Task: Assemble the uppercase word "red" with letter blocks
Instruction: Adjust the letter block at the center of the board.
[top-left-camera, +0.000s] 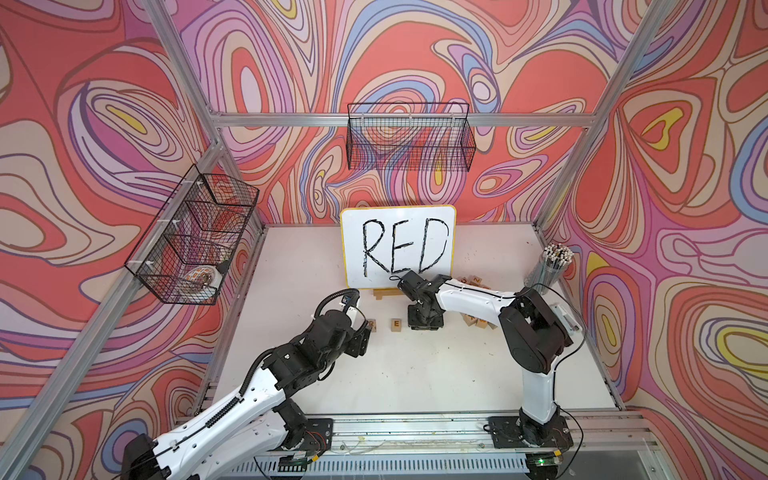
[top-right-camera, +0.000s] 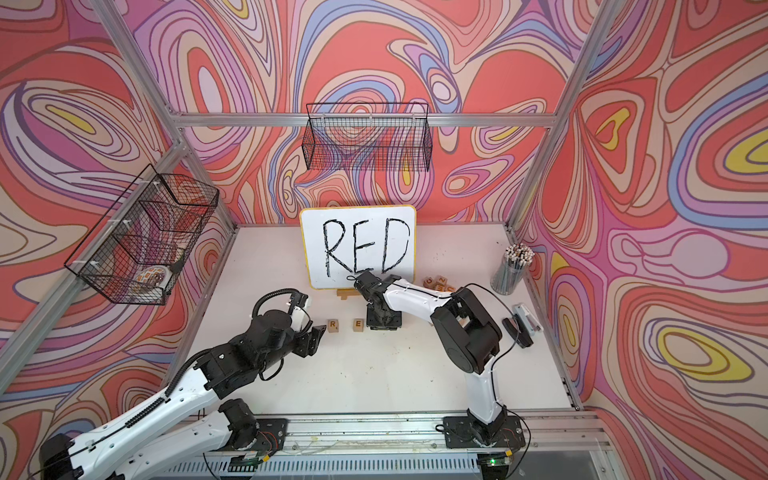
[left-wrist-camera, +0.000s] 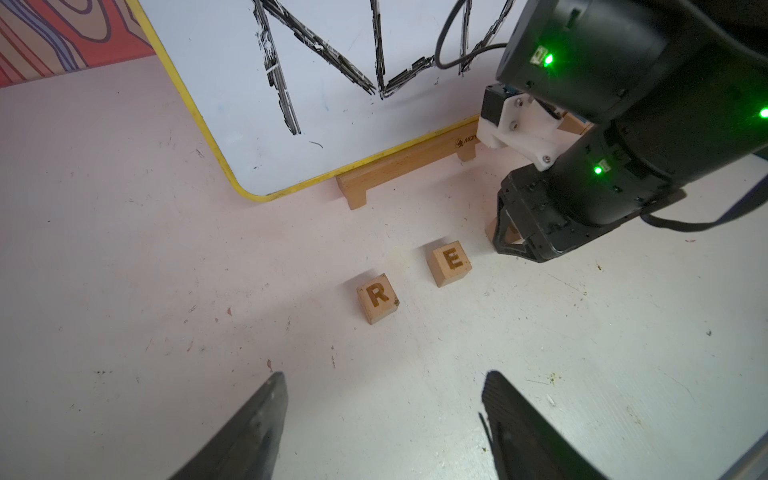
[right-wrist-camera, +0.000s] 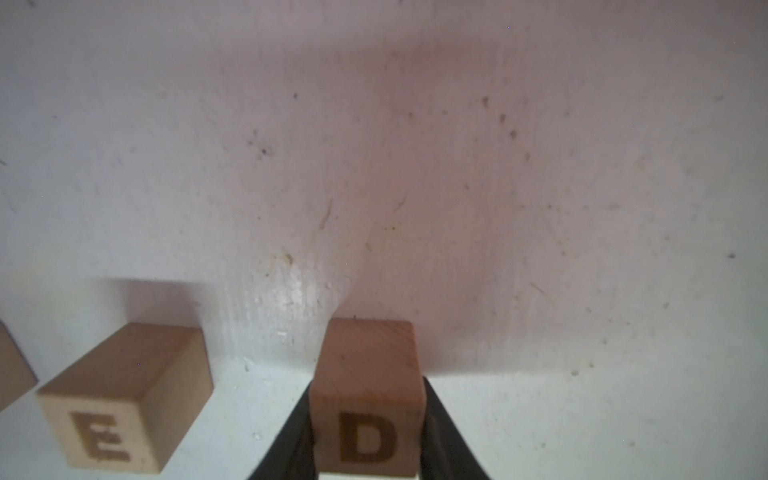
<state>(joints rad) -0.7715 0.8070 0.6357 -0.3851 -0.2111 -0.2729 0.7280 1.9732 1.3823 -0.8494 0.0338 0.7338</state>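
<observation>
The right gripper's (right-wrist-camera: 368, 388) dark jaws were clamped on two opposite sides of the D block (right-wrist-camera: 365, 365), a smooth light-wood cube. It sat down at the scuffed white table (left-wrist-camera: 166, 291), beside the E block (right-wrist-camera: 124, 395) with a gap between. The R block (left-wrist-camera: 377, 298) lay past E. The left gripper's (left-wrist-camera: 385, 376) jaws stood apart and empty, with bare table around them.

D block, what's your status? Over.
Right gripper shut on D block, beside E block, gap between. R block and E in row. Left gripper open, empty, short of the row. Nothing blocking.
</observation>
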